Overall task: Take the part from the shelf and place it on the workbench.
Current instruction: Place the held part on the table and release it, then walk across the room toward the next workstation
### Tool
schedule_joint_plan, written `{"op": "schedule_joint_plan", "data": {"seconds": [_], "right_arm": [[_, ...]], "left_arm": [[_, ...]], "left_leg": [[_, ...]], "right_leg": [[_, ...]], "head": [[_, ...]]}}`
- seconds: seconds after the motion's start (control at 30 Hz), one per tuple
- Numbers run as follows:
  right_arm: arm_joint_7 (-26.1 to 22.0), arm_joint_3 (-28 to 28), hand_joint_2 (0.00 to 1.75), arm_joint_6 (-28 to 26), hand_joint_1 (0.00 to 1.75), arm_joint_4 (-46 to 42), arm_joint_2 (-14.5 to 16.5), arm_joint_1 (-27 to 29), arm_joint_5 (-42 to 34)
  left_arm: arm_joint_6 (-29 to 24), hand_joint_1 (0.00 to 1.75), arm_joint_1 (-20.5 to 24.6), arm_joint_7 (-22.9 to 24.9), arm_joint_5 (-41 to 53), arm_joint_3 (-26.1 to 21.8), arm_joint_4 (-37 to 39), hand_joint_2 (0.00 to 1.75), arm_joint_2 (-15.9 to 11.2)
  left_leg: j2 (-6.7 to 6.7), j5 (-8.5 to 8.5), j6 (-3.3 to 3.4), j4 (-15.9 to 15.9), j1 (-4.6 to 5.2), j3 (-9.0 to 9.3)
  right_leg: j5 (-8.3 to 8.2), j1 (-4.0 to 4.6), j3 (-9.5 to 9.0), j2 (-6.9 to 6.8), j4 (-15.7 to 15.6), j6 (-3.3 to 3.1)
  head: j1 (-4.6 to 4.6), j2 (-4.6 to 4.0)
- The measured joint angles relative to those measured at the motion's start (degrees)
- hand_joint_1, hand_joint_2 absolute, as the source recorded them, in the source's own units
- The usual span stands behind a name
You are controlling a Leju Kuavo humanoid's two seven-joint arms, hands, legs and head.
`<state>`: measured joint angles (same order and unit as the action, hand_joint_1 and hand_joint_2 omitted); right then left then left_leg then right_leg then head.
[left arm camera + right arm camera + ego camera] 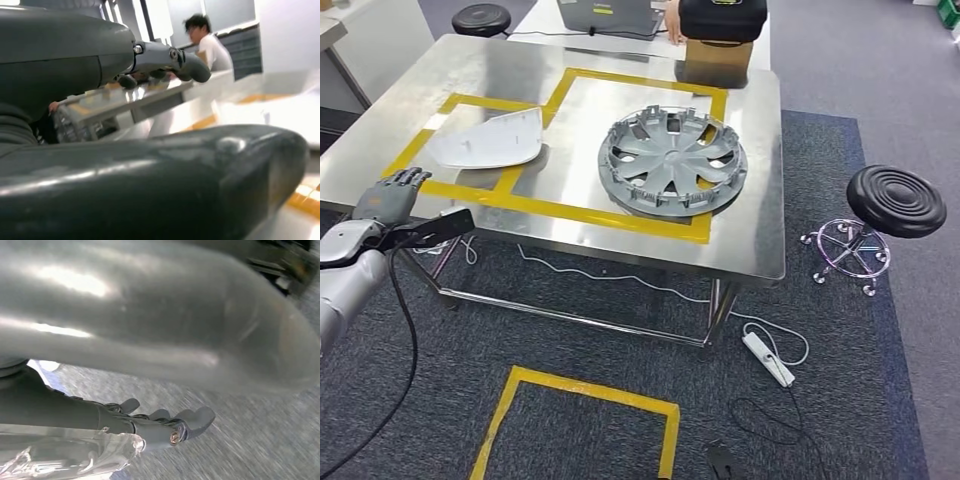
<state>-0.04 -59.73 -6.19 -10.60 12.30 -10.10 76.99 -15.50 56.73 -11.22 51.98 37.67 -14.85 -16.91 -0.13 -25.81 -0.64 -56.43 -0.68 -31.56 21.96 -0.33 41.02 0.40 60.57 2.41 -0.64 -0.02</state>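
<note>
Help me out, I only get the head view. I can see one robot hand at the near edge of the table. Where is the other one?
Observer: The right robot hand shows in the right wrist view, hanging over grey carpet with its fingers stretched out.
Operator: Is it holding anything?
Observer: I cannot tell. Something clear and shiny lies alongside its fingers, but it is too blurred to name.
Operator: And who is at the far end of the table?
Observer: The left wrist view shows a person in a white top beyond the far edge of the table.
</note>
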Motion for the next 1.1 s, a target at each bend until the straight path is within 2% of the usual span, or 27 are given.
{"op": "schedule_joint_plan", "data": {"seconds": [0.07, 0.1, 0.13, 0.17, 0.2, 0.23, 0.3, 0.33, 0.37, 0.43, 0.47, 0.5, 0.53, 0.6, 0.63, 0.67, 0.7, 0.73, 0.77, 0.8, 0.83, 0.87, 0.93, 0.97, 1.0, 1.03, 1.1], "right_arm": [[-0.02, 0.00, 0.00, -0.02, 0.00, 0.00, 0.01, 0.18, -0.02], [-0.04, -0.01, 0.00, -0.04, 0.00, 0.00, 0.00, 0.18, -0.03], [-0.08, -0.02, 0.00, -0.09, 0.00, 0.00, -0.01, 0.19, -0.05], [-0.10, -0.03, 0.00, -0.16, 0.00, 0.00, -0.01, 0.21, -0.08], [-0.12, -0.04, 0.00, -0.22, 0.00, 0.00, -0.02, 0.24, -0.09], [-0.15, -0.04, 0.00, -0.28, 0.00, 0.00, -0.02, 0.23, -0.10], [-0.20, -0.04, 0.00, -0.32, 0.00, 0.00, -0.02, 0.06, -0.12], [-0.22, -0.04, 0.00, -0.33, 0.00, 0.00, -0.02, -0.04, -0.13], [-0.23, -0.04, 0.00, -0.35, 0.00, 0.00, -0.02, -0.12, -0.14], [-0.23, -0.05, 0.00, -0.39, 0.00, -0.01, -0.02, -0.14, -0.18], [-0.23, -0.05, 0.00, -0.41, 0.00, -0.01, -0.01, -0.14, -0.21], [-0.23, -0.06, 0.00, -0.45, 0.00, -0.02, -0.01, -0.11, -0.25], [-0.23, -0.07, 0.00, -0.48, 0.00, -0.02, -0.01, -0.05, -0.28], [-0.25, -0.07, 0.00, -0.52, 0.00, -0.01, -0.01, 0.20, -0.33], [-0.26, -0.07, 0.00, -0.53, 0.00, -0.01, -0.01, 0.35, -0.34], [-0.26, -0.07, 0.00, -0.55, 0.00, -0.01, -0.01, 0.47, -0.36], [-0.27, -0.07, 0.00, -0.56, 0.00, -0.02, -0.02, 0.56, -0.39], [-0.28, -0.07, 0.00, -0.58, 0.00, -0.02, -0.02, 0.63, -0.44], [-0.32, -0.08, 0.00, -0.61, 0.00, -0.03, -0.03, 0.69, -0.52], [-0.40, -0.09, 0.00, -0.64, 0.00, -0.07, -0.07, 0.73, -0.60], [-0.52, -0.11, 0.00, -0.70, 0.00, -0.10, -0.11, 0.76, -0.73], [-0.67, -0.14, 0.00, -0.79, 0.00, -0.13, -0.16, 0.83, -0.91], [-0.97, -0.33, 0.00, -1.01, 0.00, -0.15, -0.19, 1.24, -1.37], [-1.08, -0.49, 0.00, -1.10, 0.00, -0.15, -0.19, 1.59, -1.56], [-1.13, -0.67, 0.00, -1.16, 0.00, -0.15, -0.19, 1.98, -1.69], [-1.16, -0.85, 0.00, -1.20, 0.00, -0.14, -0.19, 2.29, -1.76], [-1.20, -1.07, 0.00, -1.22, 0.00, -0.13, -0.19, 2.50, -1.79]], "left_arm": [[-0.92, 0.00, -1.94, 0.05, -0.88, -0.87, 0.01, 0.00, -0.09], [-1.35, 0.00, -3.11, 0.05, -1.35, -1.39, 0.02, 0.00, -0.15], [-1.76, 0.00, -4.46, 0.05, -1.81, -1.98, 0.03, 0.00, -0.20], [-2.11, 0.00, -5.88, 0.06, -2.16, -2.48, 0.04, 0.00, -0.21], [-2.47, 0.00, -7.28, 0.07, -2.45, -2.97, 0.06, 0.00, -0.21], [-2.85, 0.00, -8.56, 0.07, -2.63, -3.45, 0.07, 0.00, -0.20], [-3.39, 0.00, -10.23, 0.09, -2.82, -4.13, 0.08, 0.00, -0.23], [-3.47, 0.00, -10.62, 0.12, -2.97, -4.38, 0.09, 0.00, -0.26], [-3.40, 0.00, -10.90, 0.17, -3.27, -4.65, 0.10, 0.00, -0.28], [-3.11, 0.00, -12.14, 0.48, -4.47, -5.65, 0.13, 0.00, -0.27], [-3.01, 0.00, -13.44, 0.67, -5.32, -6.46, 0.14, 0.00, -0.22], [-3.04, 0.00, -15.16, 0.82, -6.38, -7.48, 0.15, 0.00, -0.10], [-3.15, 0.00, -17.21, 0.90, -7.59, -8.69, 0.19, 0.00, 0.15], [-3.38, 0.00, -21.67, 0.90, -10.14, -11.44, 0.40, 0.00, 1.10], [-3.40, 0.00, -24.06, 0.90, -11.34, -12.85, 0.56, 0.00, 1.78], [-3.34, 0.00, -26.33, 0.89, -12.41, -14.23, 0.72, 0.00, 2.49], [-3.21, 0.00, -28.42, 0.86, -13.41, -15.51, 0.86, 0.00, 3.19], [-2.95, 0.00, -30.26, 0.79, -14.40, -16.75, 0.97, 0.00, 3.96], [-2.56, 0.00, -31.76, 0.67, -15.37, -17.88, 1.07, 0.00, 4.73], [-2.13, 0.00, -33.09, 0.52, -16.33, -18.94, 1.13, 0.00, 5.53], [-1.54, 0.00, -34.40, 0.38, -17.37, -20.09, 1.17, 0.00, 6.53], [-0.90, 0.00, -35.82, 0.26, -18.33, -21.24, 1.24, 0.00, 7.47], [0.30, 0.00, -39.14, 0.15, -19.93, -23.69, 1.46, 0.00, 9.37], [0.71, 0.00, -40.75, 0.14, -20.40, -24.82, 1.63, 0.00, 10.06], [0.93, 0.00, -42.13, 0.14, -20.68, -25.81, 1.76, 0.00, 10.68], [1.07, 0.00, -43.16, 0.14, -20.82, -26.65, 1.87, 0.00, 11.16], [1.37, 0.00, -44.44, 0.15, -20.91, -27.91, 1.98, 0.00, 11.89]], "left_leg": [[0.04, 1.10, 0.48, 0.00, 0.07, -1.24], [0.04, 1.65, 0.56, -0.02, 0.15, -1.93], [0.05, 2.21, 0.59, -0.04, 0.25, -2.64], [0.06, 2.73, 0.58, -0.07, 0.33, -3.32], [0.06, 3.23, 0.51, -0.10, 0.38, -3.94], [0.06, 3.72, 0.41, -0.11, 0.41, -4.50], [0.04, 4.69, 0.03, -0.15, 0.42, -5.44], [0.02, 5.20, -0.24, -0.10, 0.38, -5.74], [0.00, 5.72, -0.57, -0.01, 0.31, -5.95], [-0.01, 6.51, -1.28, 0.31, 0.16, -6.09], [-0.01, 5.94, -1.62, 0.10, 0.15, -6.28], [-0.01, 4.36, -1.90, -0.97, 0.14, -6.68], [-0.01, 1.79, -2.14, -3.19, 0.08, -7.37], [-0.03, -3.69, -2.57, -10.07, 0.00, -9.13], [-0.03, -4.99, -2.77, -13.22, -0.09, -9.65], [-0.02, -4.89, -2.95, -15.07, -0.21, -9.58], [-0.02, -3.66, -3.13, -15.32, -0.39, -8.73], [0.00, -2.07, -3.35, -13.80, -0.65, -6.95], [0.03, -1.13, -3.63, -10.86, -0.98, -4.28], [-0.02, -1.20, -3.79, -6.92, -1.17, -1.20], [-0.06, -1.85, -3.51, -3.56, -1.22, 1.15], [-0.09, -2.61, -3.06, -1.20, -1.07, 2.66], [0.07, -2.67, -1.57, -0.03, -0.56, 2.79], [0.24, -2.26, -1.01, -0.05, -0.42, 2.49], [0.37, -1.78, -0.40, -0.07, -0.35, 2.04], [0.44, -1.20, 0.12, -0.04, -0.32, 1.42], [0.37, 0.08, 0.68, -0.05, -0.08, -0.18]], "right_leg": [[5.70, -0.01, 1.94, -0.07, 7.01, 0.32], [7.80, 0.00, 2.75, -0.06, 10.90, 0.36], [8.71, 0.04, 2.96, -0.06, 13.71, 0.31], [8.38, 0.12, 2.27, -0.05, 14.64, 0.16], [7.20, 0.23, 0.57, -0.04, 13.53, -0.06], [5.82, 0.39, -2.05, -0.02, 10.68, -0.37], [5.42, 0.75, -7.86, 0.01, 2.63, -1.04], [5.77, 0.94, -9.68, 0.05, -0.31, -1.26], [6.25, 1.11, -10.54, 0.09, -1.99, -1.44], [5.41, 1.14, -10.39, 0.17, -2.61, -1.88], [4.76, 1.01, -10.17, 0.21, -2.96, -2.26], [3.97, 0.83, -9.80, 0.28, -3.33, -2.63], [3.20, 0.65, -9.28, 0.37, -3.65, -2.90], [1.94, 0.62, -7.83, 0.55, -3.76, -3.12], [1.33, 0.62, -7.01, 0.59, -3.75, -3.09], [0.70, 0.62, -6.15, 0.58, -3.72, -3.03], [0.07, 0.61, -5.25, 0.56, -3.66, -2.87], [-0.53, 0.58, -4.34, 0.53, -3.54, -2.61], [-1.02, 0.62, -3.57, 0.47, -3.32, -2.25], [-1.39, 0.66, -2.87, 0.32, -3.00, -1.90], [-1.83, 0.74, -2.37, 0.20, -2.72, -1.51], [-2.31, 0.74, -2.04, 0.09, -2.52, -1.21], [-3.24, 0.43, -1.70, 0.03, -2.59, -0.68], [-2.75, 0.23, -1.45, -0.01, -2.36, -0.43], [-1.14, 0.12, -1.03, -0.03, -1.25, -0.17], [1.51, 0.09, -0.32, -0.07, 1.17, 0.05], [7.73, 0.16, 1.49, -0.07, 8.94, 0.22]], "head": [[-0.22, 0.01], [-0.25, 0.01], [-0.26, 0.01], [-0.26, 0.01], [-0.26, 0.01], [-0.26, 0.01], [-0.21, 0.01], [-0.21, 0.02], [-0.29, 0.01], [-0.45, 0.01], [-0.47, 0.01], [-0.34, 0.01], [-0.17, 0.00], [0.06, 0.00], [0.08, 0.00], [0.08, 0.00], [0.07, 0.00], [0.08, 0.00], [0.09, 0.00], [0.13, 0.00], [0.07, 0.01], [0.06, 0.01], [-0.03, 0.01], [0.01, 0.00], [-0.07, 0.00], [-0.16, 0.00], [-0.49, 0.01]]}}
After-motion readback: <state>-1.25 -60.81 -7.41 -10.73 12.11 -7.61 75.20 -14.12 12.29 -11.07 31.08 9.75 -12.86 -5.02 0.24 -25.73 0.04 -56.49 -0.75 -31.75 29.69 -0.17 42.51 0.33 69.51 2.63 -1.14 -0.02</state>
